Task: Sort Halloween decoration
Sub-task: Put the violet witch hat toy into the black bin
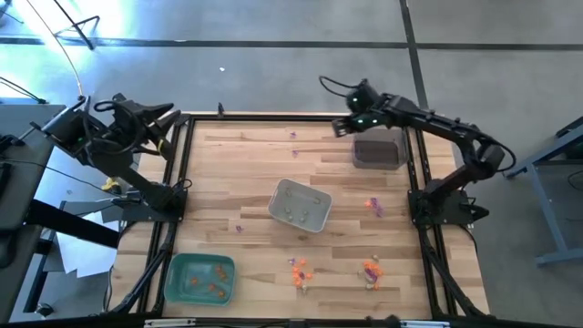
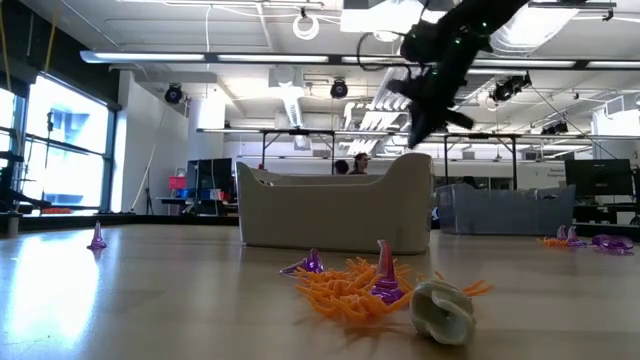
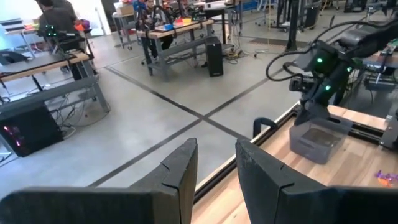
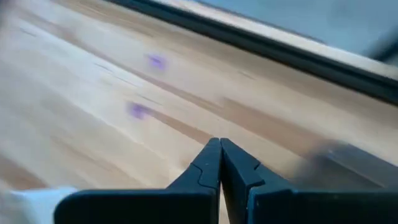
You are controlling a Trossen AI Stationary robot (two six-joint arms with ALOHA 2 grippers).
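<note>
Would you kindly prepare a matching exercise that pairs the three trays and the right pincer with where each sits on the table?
1. green tray
2. pale grey tray
3. dark tray
4. right pincer

A. table's middle
B. above the far edge, left of the dark tray
C. near left corner
D. far right, by the right arm

Pairs: 1-C, 2-A, 3-D, 4-B

The bench (image 1: 255, 173) is pale planked wood with a smooth, faintly glossy finish, edged by dark metal rails (image 1: 414, 173). At its centre the grey tray (image 1: 300, 204) looks like smooth matt plastic; the green tray (image 1: 199, 278) at 7 o'clock likewise.
</note>
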